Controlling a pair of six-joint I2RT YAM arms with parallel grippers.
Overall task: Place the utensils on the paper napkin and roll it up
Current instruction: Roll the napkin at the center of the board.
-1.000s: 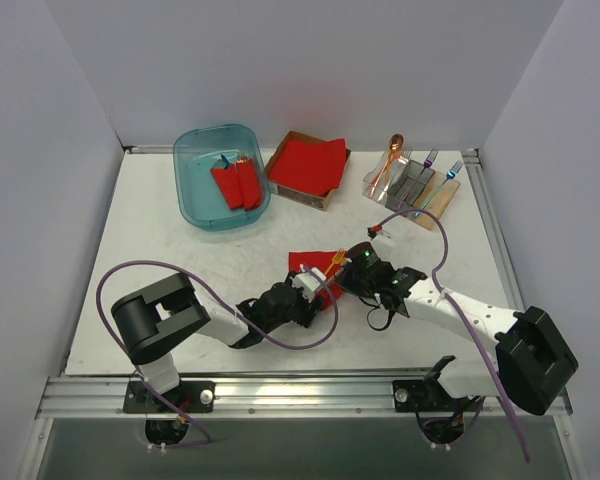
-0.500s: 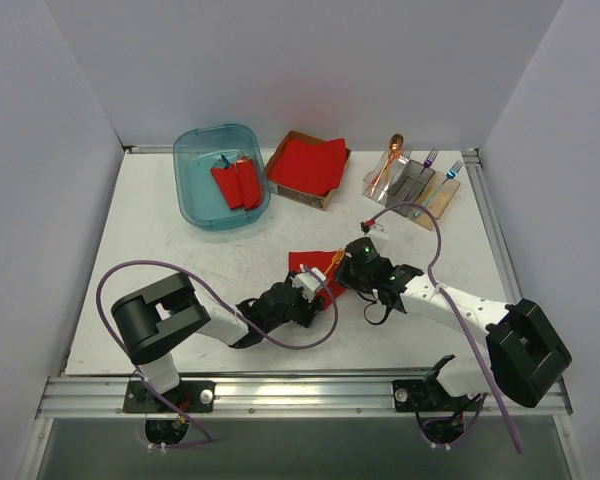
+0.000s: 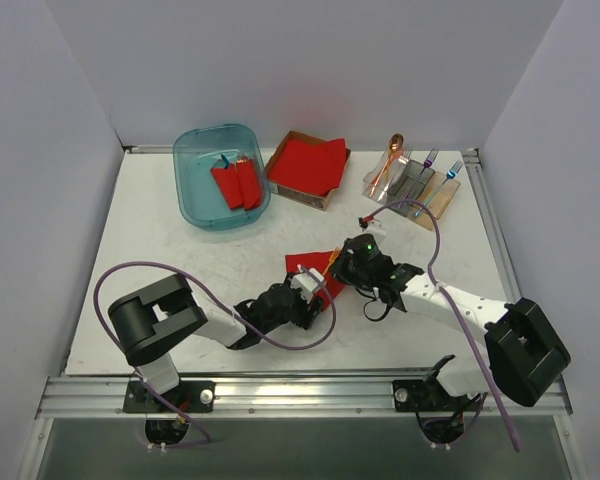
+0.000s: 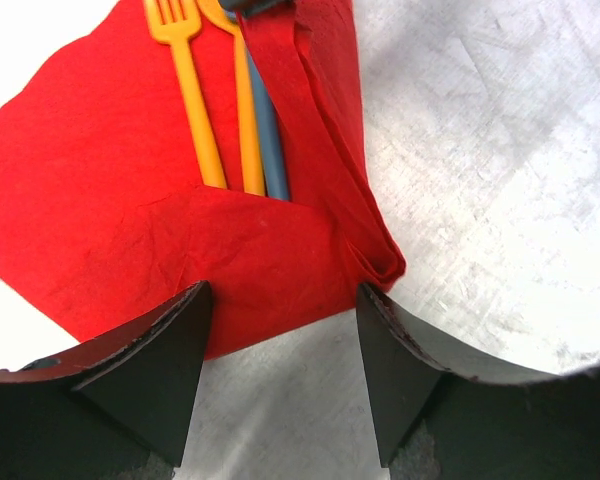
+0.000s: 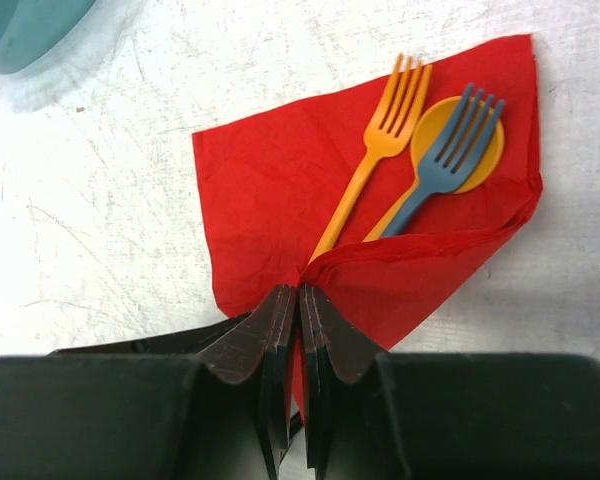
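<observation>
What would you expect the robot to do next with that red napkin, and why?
Probably the right gripper should draw the paper napkin fold it pinches across the orange fork, blue fork and spoon, starting the roll. Its jaws are shut on that fold, the three lie together with handles tucked under a flap, and the left gripper stands open at the napkin's edge.

**Matt paper, glossy plastic**

Shows thin, matt, softly creased red paper in the napkin [image 5: 270,190]. Gleams as smooth, glossy plastic in the orange fork [image 5: 385,135], blue fork [image 5: 442,170] and orange spoon [image 5: 426,128]. Reads dull white, scuffed and scratched on the table [image 5: 130,150]. Looks matt black, finely grained on the left fingers [image 4: 150,370].
</observation>
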